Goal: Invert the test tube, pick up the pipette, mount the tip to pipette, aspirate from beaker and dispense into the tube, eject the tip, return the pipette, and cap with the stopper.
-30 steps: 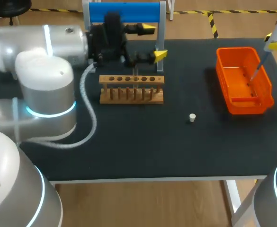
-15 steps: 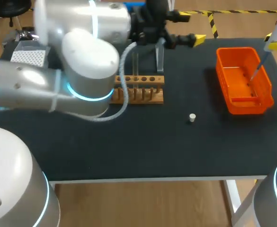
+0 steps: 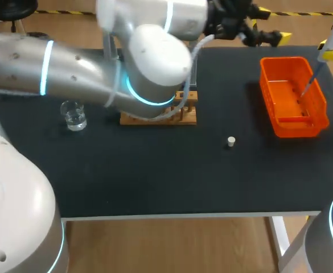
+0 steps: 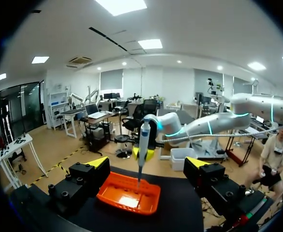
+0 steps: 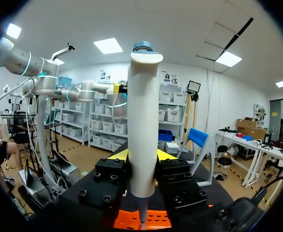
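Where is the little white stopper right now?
In the head view, the stopper lies alone on the black table, right of the middle, between the wooden rack to its left and the orange bin to its right, touching neither.

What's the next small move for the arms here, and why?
Probably ease the open left pincer closer to the pipette, likely to help eject the tip. The right pincer holds the pipette above the bin with the tip pointing down into it, and the left pincer faces it from across the bin.
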`<action>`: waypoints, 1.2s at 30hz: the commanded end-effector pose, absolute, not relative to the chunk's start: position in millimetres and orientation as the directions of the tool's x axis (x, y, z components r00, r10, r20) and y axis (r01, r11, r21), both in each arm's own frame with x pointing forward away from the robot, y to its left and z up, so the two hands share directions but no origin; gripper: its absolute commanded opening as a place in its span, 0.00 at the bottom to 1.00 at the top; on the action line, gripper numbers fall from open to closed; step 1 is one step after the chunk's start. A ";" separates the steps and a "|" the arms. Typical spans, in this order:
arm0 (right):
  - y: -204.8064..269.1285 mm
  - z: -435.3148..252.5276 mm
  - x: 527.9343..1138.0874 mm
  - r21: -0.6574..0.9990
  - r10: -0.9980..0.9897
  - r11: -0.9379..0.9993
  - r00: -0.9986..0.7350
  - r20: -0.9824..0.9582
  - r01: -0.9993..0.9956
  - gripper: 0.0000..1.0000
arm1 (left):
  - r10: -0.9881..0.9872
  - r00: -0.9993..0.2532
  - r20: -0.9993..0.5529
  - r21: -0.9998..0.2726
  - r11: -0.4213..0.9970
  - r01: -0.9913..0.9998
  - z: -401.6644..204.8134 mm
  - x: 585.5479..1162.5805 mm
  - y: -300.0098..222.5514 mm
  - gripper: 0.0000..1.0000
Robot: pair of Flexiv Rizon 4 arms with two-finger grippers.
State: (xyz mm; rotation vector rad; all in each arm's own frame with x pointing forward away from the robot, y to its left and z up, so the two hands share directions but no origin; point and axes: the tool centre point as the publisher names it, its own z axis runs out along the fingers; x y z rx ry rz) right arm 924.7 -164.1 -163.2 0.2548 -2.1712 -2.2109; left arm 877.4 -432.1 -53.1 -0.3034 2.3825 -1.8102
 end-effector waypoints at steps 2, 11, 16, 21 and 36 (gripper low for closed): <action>-166.3 -163.8 927.1 0.995 -0.144 -0.025 -0.985 -0.095 -0.092 0.00 | -0.241 -0.970 0.016 -0.963 0.256 -0.079 -63.7 890.5 -476.8 1.00; -166.3 -163.8 927.1 0.995 -0.144 -0.025 -0.985 -0.095 -0.092 0.00 | -0.241 -0.970 0.016 -0.963 0.256 -0.079 -63.7 890.5 -476.8 0.00; -166.3 -163.8 927.1 0.995 -0.144 -0.025 -0.985 -0.095 -0.092 0.00 | -0.241 -0.970 0.016 -0.963 0.256 -0.079 -63.7 890.5 -476.8 0.00; -166.3 -163.8 927.1 0.995 -0.144 -0.025 -0.985 -0.095 -0.092 0.00 | -0.241 -0.970 0.016 -0.963 0.256 -0.079 -63.7 890.5 -476.8 0.00; -166.3 -163.8 927.1 0.995 -0.144 -0.025 -0.985 -0.095 -0.092 0.00 | -0.241 -0.970 0.016 -0.963 0.256 -0.079 -63.7 890.5 -476.8 0.00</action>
